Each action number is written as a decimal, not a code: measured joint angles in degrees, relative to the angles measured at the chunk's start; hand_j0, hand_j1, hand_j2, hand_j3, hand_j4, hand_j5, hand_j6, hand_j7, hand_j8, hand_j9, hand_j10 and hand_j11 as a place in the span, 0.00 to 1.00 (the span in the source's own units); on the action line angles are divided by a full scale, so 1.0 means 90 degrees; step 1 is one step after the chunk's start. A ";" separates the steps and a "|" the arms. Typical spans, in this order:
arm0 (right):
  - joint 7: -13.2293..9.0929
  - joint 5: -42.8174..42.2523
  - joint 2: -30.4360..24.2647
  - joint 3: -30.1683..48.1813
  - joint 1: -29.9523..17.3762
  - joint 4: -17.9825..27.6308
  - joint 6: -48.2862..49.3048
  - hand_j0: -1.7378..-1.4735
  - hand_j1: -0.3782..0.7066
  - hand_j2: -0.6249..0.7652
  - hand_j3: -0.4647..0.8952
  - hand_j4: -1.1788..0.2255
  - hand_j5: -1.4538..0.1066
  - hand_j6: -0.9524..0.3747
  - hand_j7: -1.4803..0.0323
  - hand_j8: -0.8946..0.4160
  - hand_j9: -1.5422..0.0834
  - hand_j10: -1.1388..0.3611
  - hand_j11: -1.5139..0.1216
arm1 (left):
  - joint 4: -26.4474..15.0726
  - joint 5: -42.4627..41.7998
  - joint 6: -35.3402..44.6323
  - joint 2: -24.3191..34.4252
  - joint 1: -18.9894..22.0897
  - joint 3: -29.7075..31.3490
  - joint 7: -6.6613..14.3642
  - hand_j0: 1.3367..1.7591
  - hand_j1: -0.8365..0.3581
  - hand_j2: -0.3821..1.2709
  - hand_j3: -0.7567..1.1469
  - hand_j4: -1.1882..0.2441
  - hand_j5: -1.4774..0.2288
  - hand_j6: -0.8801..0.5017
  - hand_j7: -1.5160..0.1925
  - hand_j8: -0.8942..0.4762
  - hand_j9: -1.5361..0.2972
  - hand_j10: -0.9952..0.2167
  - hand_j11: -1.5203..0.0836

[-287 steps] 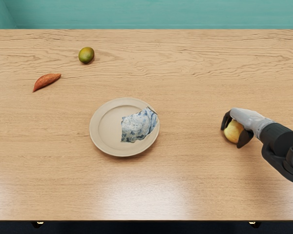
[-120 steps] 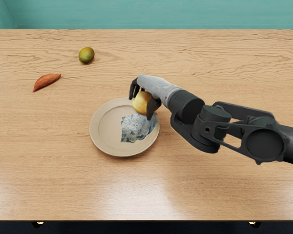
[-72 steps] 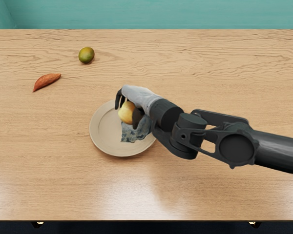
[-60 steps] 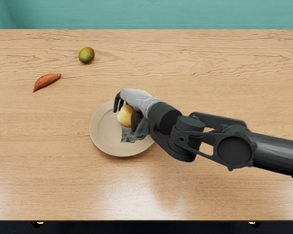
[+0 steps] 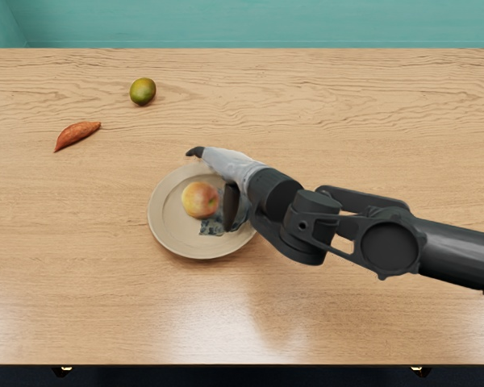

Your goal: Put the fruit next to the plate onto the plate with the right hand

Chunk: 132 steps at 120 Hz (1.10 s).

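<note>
A yellow-red apple (image 5: 199,199) rests on the beige plate (image 5: 166,218) near the table's middle. My right hand (image 5: 214,179) hovers just right of the apple, fingers spread apart and off the fruit. Its arm reaches in from the right edge and covers most of the blue-white patterned piece (image 5: 212,229) on the plate's right side. The left arm does not show.
A green-yellow mango (image 5: 143,90) lies at the far left of the wooden table (image 5: 347,105). An orange sweet potato (image 5: 77,134) lies below it, further left. The dark forearm (image 5: 387,242) crosses the table's right half.
The hand brought the apple from the table's right side over the plate, lowered it, then spread its fingers. The apple now sits on the plate, free of the hand.
</note>
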 joint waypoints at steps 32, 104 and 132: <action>0.0000 0.1328 -0.1005 0.1239 -0.0023 0.0474 0.1417 0.30 0.05 0.47 0.34 0.81 0.90 0.70 0.95 0.66 0.92 0.74 0.90 | 0.0000 -0.0002 0.0000 0.0000 0.0000 0.0000 0.0001 0.76 0.98 0.23 0.40 0.82 0.86 0.63 0.88 0.65 0.83 0.81 0.94; 0.0000 0.6232 -0.4490 0.2959 -0.0090 0.0539 0.4850 0.30 0.03 0.45 0.34 0.84 0.93 0.72 0.98 0.68 0.95 0.76 0.92 | -0.0021 0.0004 0.0000 0.0000 0.0000 0.0000 0.0002 0.76 0.98 0.23 0.40 0.82 0.86 0.63 0.88 0.65 0.83 0.81 0.94; 0.0000 0.6797 -0.4900 0.2836 -0.0133 0.0560 0.4878 0.30 0.03 0.45 0.34 0.84 0.93 0.72 0.98 0.68 0.95 0.76 0.93 | -0.0030 0.0013 0.0000 0.0000 -0.0014 0.0013 0.0008 0.76 0.98 0.23 0.40 0.82 0.86 0.63 0.88 0.65 0.83 0.81 0.94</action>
